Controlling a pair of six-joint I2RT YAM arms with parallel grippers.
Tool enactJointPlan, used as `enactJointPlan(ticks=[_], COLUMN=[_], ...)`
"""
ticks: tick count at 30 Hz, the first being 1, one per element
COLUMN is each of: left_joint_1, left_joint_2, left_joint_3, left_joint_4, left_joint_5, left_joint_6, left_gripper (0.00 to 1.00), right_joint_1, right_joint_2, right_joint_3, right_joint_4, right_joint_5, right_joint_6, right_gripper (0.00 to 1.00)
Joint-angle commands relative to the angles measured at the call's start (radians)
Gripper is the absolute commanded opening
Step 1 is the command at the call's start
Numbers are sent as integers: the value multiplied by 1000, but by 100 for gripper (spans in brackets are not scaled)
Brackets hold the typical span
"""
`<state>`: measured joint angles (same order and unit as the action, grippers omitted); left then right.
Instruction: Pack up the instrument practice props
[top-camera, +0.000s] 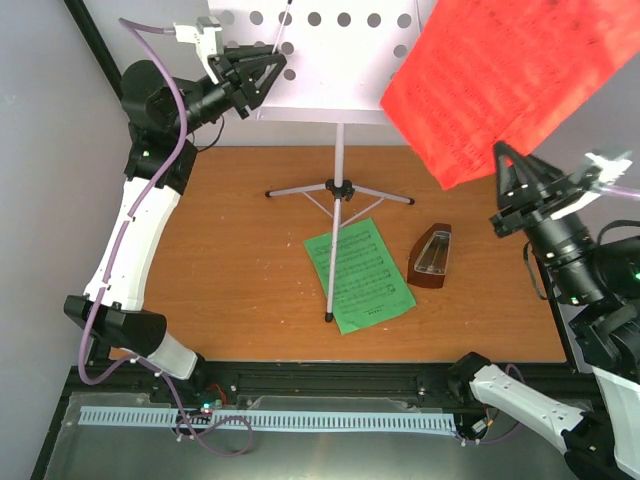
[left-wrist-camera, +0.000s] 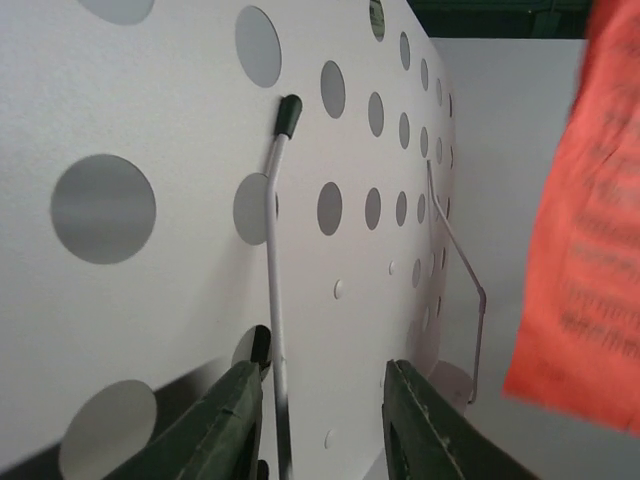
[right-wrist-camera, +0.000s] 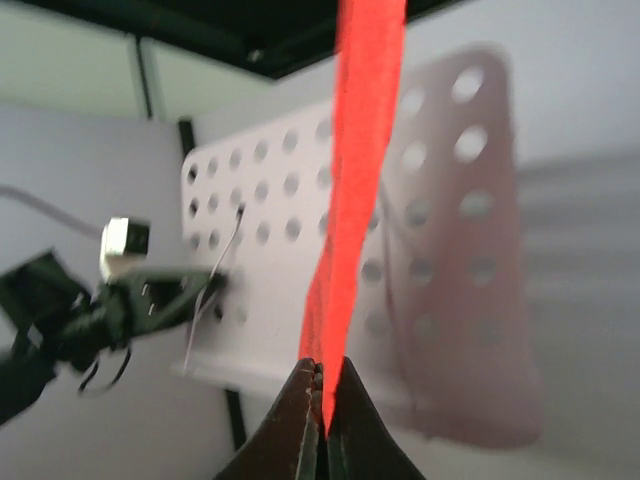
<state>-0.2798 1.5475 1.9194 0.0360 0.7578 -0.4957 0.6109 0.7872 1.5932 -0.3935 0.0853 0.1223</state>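
The silver tripod stand (top-camera: 339, 160) rises from the back of the table, its perforated tray (top-camera: 330, 75) facing the arms. My left gripper (top-camera: 272, 68) is open at the tray's left side. In the left wrist view a thin wire retaining arm (left-wrist-camera: 274, 250) runs between its fingers (left-wrist-camera: 235, 420), close to the left one. My right gripper (top-camera: 502, 155) is shut on the lower edge of the red music sheet (top-camera: 500, 75), holding it in the air to the right of the tray (right-wrist-camera: 270, 260). The green music sheet (top-camera: 358, 275) lies flat under the stand's front leg. The brown metronome (top-camera: 430, 257) stands beside it.
The wooden table (top-camera: 230, 260) is bounded by a grey wall on the left and a black rail with a slotted cable duct (top-camera: 270, 418) at the near edge. The tripod legs (top-camera: 300, 190) spread across the middle. A purple cable (top-camera: 180, 110) loops off the left arm.
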Motion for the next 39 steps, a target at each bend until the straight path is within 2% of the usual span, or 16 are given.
enactJointPlan(ticks=[1,4,7,10,14,19,22,25,30,39], left_joint_1=[-6,-6,-6,-6,-6,-6,-6,-6,-6,-5], left_joint_2=[-28,-67,-135,-233,-380,-554,-637,-704,-723,-737], left_joint_3=[-17,-85,-193,-317,-517,-749,-914,-1051,-1107,-1161], left_joint_4=[30,66,144,187,229,212,202,162,8,-8], left_joint_5=[42,67,87,36,-77,-214,-317,-443,-516,-561], left_joint_6=[13,20,10,30,59,96,143,207,288,362], left_gripper=[39,53,64,66,76,91,93,94,97,99], right_joint_1=[2,2,1,2,3,2,2,1,1,1], right_joint_2=[-12,-48,-92,-131,-199,-228,-200,-123,17,209], right_joint_3=[-60,-154,-270,-377,-567,-809,-908,-933,-921,-911], right_joint_4=[-154,-189,-218,-263,-255,-206,-236,-328,-370,-406], right_joint_5=[-214,-390,-499,-561,-573,-504,-424,-292,-176,-39], right_joint_6=[45,47,71,98,174,308,350,360,385,459], right_gripper=[3,3,3,3,3,3,3,3,3,3])
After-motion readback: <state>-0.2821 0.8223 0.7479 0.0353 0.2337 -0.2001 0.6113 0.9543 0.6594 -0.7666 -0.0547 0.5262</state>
